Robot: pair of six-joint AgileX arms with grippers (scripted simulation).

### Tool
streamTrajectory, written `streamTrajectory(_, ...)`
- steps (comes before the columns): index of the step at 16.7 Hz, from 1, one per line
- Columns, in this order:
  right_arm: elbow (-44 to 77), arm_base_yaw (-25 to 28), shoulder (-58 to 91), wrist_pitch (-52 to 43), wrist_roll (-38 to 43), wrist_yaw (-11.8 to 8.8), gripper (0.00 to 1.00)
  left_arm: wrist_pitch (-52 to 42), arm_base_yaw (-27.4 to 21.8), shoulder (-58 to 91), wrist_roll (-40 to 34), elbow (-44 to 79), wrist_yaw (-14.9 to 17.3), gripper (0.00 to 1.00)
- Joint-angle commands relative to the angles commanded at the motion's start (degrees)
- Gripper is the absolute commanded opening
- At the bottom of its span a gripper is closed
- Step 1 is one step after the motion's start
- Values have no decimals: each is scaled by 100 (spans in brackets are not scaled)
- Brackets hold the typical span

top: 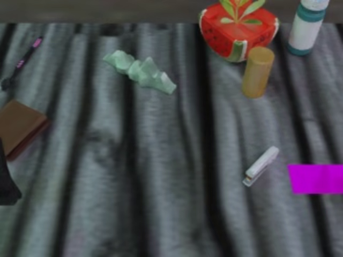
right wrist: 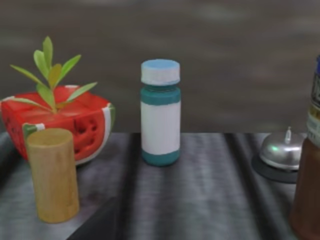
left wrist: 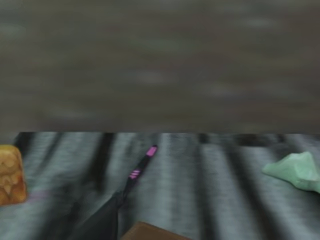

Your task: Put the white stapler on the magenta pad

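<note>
The white stapler (top: 261,166) lies slanted on the grey cloth at the right of the middle in the top view, nothing touching it. Just to its right, a short gap away, the magenta pad (top: 316,178) lies flat at the table's right edge, bare. My left arm (top: 6,184) shows only as a dark shape at the far left edge, far from both. My right arm is outside the top view; its wrist view has only a dark wedge (right wrist: 97,225) at the bottom. Neither wrist view shows the stapler or the pad.
An amber cylinder (top: 258,72), a watermelon planter (top: 238,29) and a white-and-teal bottle (top: 306,24) stand at the back right. A pale green lump (top: 140,70) lies back centre. A brown block (top: 19,126) and a black-pink brush (top: 21,61) are at the left. A bell (right wrist: 281,152) shows in the right wrist view.
</note>
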Motion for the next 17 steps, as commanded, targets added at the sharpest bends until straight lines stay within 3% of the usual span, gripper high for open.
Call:
streamTrajectory(4,172,58,176,-135,145,-5,100,0,0,0,0,0,0,100)
streamTrajectory(8,1208,355,1256,-889,949,-5,100,0,0,0,0,0,0,100)
streamTrajectory(17,5099,1456,6431,-3856,3947,8,100,0,0,0,0,0,0,100)
